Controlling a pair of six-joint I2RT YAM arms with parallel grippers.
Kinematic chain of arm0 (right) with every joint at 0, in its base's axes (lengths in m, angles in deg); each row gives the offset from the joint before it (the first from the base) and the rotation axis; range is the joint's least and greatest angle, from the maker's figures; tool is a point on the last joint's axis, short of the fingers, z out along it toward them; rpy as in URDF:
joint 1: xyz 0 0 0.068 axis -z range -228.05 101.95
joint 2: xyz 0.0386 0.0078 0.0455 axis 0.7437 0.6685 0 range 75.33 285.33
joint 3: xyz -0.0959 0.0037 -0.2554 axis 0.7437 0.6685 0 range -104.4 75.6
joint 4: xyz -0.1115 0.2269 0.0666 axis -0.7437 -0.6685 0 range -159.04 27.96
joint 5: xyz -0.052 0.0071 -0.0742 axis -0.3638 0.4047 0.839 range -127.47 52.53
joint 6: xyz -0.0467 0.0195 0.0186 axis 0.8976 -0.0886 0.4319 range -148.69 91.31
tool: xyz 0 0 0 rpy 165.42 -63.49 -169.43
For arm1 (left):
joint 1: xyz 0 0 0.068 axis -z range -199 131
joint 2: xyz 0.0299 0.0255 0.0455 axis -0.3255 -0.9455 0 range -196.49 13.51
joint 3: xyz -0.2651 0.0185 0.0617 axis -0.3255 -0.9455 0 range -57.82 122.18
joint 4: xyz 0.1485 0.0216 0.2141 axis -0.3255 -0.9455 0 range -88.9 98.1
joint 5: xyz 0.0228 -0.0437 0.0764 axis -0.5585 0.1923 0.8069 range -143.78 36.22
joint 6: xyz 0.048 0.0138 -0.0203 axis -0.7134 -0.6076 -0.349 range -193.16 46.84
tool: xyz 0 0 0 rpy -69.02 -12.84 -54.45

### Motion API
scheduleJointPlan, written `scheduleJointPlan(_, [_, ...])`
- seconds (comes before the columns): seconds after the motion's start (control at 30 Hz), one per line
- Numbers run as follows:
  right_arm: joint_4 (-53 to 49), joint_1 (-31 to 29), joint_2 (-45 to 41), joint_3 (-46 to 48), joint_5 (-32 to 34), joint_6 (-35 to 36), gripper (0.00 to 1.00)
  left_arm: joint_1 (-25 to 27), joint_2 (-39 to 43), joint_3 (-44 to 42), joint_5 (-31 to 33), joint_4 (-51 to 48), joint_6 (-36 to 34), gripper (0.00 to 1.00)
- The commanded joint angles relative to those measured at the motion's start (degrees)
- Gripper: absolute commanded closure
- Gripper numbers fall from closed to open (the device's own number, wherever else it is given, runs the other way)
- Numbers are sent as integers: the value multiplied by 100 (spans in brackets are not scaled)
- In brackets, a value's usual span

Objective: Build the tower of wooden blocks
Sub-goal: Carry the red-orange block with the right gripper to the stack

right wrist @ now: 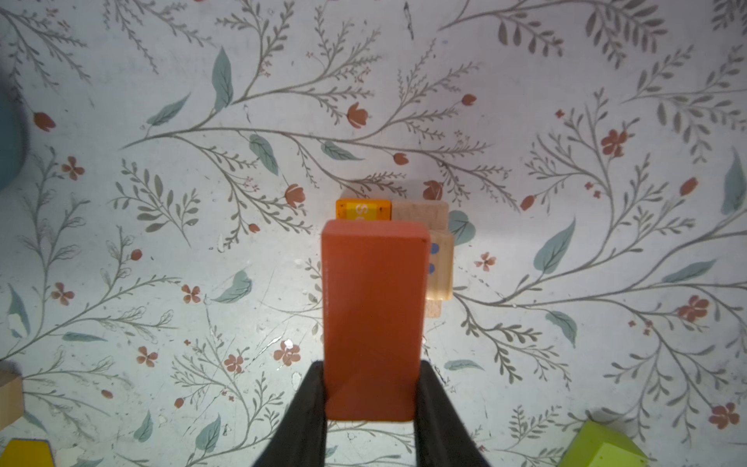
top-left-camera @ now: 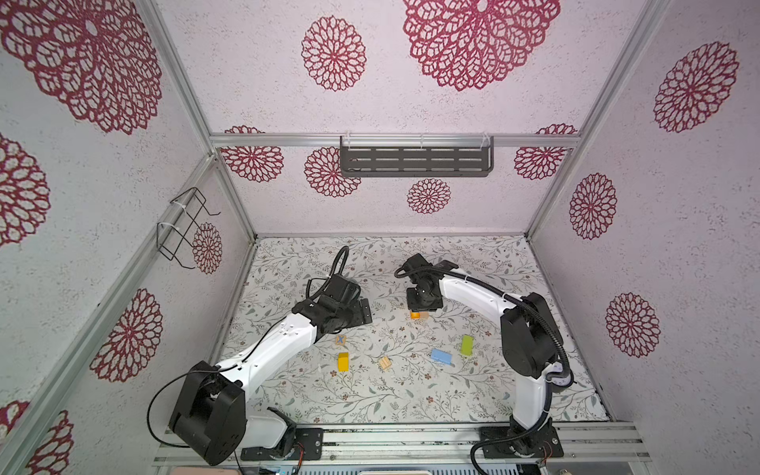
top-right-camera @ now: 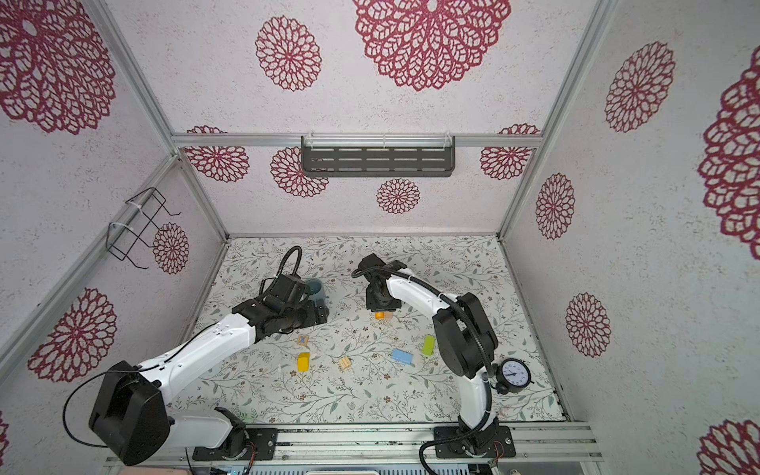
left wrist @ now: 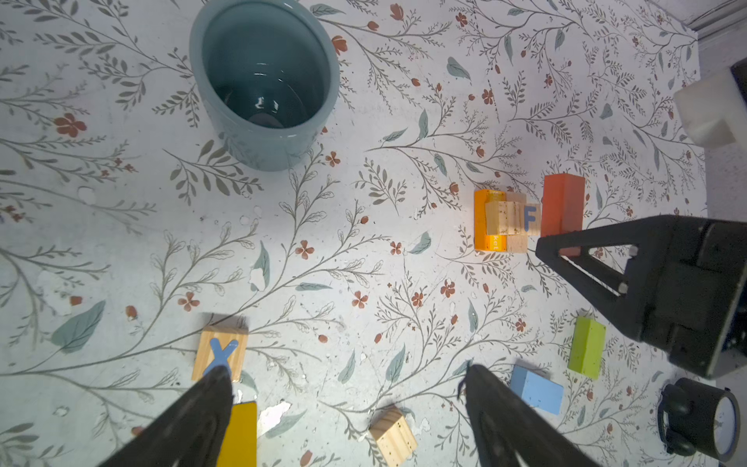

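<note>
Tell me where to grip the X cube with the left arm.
Likely from straight above: the X cube lies flat, letter up. Put the left fingers on the two opposite sides not facing the yellow block, which sits close beside it.

X on loose cube (left wrist: 220, 353), F on stacked cube (left wrist: 530, 218) (both blue)

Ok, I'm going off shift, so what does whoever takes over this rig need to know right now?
Grippers: left gripper open and empty near the X cube; right gripper shut on the red block, by the tower.
Done: tower started from the orange block, F cube and plain cubes.
Left: set the red block, then add the X cube, yellow block, grooved cube, blue block, green block, all lying loose.
</note>
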Motion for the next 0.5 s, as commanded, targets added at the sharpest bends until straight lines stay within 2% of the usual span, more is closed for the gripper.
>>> scheduleJointPlan(0.0, [-179, -41, -1, -133, -86, 92, 81, -43, -62, 132, 11, 7, -21, 7])
scheduleJointPlan(0.47, [-146, -113, 73, 54, -163, 45, 81, -79, -146, 67, -125, 112, -24, 7])
